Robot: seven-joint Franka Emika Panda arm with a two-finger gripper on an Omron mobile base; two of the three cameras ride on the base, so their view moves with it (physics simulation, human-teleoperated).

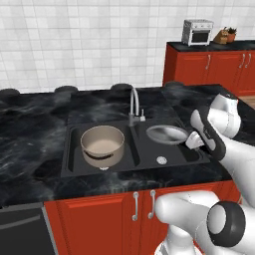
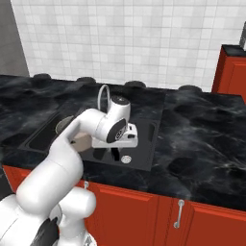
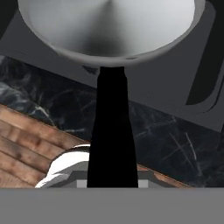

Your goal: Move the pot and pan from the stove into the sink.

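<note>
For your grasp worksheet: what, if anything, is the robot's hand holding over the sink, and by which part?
The hand holds the pan by its straight black handle, over the sink's right basin.

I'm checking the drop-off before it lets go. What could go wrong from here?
The pan hangs over the right basin of the sink, held by the gripper shut on its black handle; released from there, it could bang down or tip. It sits close to the faucet, so a swing left might knock it. The pot already rests in the left basin.
</note>
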